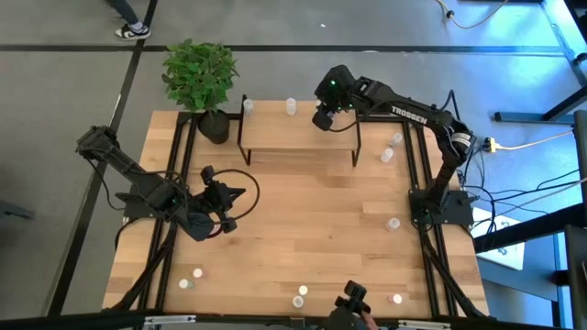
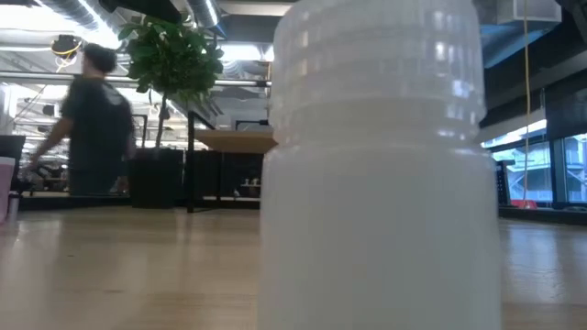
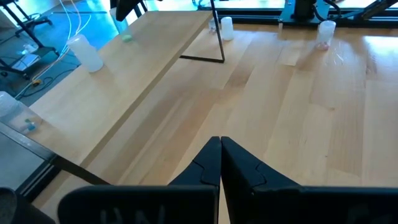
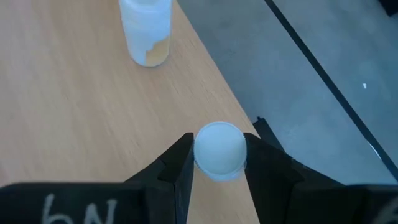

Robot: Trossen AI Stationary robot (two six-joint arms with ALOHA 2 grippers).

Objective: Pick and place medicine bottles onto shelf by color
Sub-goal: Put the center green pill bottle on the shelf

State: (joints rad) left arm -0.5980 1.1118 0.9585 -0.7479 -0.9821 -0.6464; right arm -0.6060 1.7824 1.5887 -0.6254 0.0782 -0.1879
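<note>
The shelf [image 1: 298, 137] stands at the table's far middle, with two whitish bottles [image 1: 248, 105] [image 1: 291, 105] standing on its far edge. My right gripper [image 4: 217, 163] hangs over the shelf's far right part [image 1: 323, 119], shut on a white-capped bottle [image 4: 217, 149]. Another bottle [image 4: 146, 31] stands on the shelf board close by. My left gripper [image 3: 221, 162] is shut and empty above the table, left of the middle [image 1: 225, 197]. In the low view a white-capped bottle [image 2: 381, 165] stands right in front of the camera. My right gripper pinches the white-capped bottle between its two fingers, one on each side of the round cap [image 4: 200, 152]. The fingers come from above, pointing down. The bottle stays upright near the shelf's far edge. Whether its base rests on the board, I cannot tell.
Loose bottles stand on the table at the right [image 1: 397, 139] [image 1: 386, 156] [image 1: 393, 223] and along the near edge [image 1: 197, 273] [image 1: 303, 291] [image 1: 396, 299]. A potted plant [image 1: 200, 78] stands at the far left corner. A person [image 2: 92, 119] walks in the room behind.
</note>
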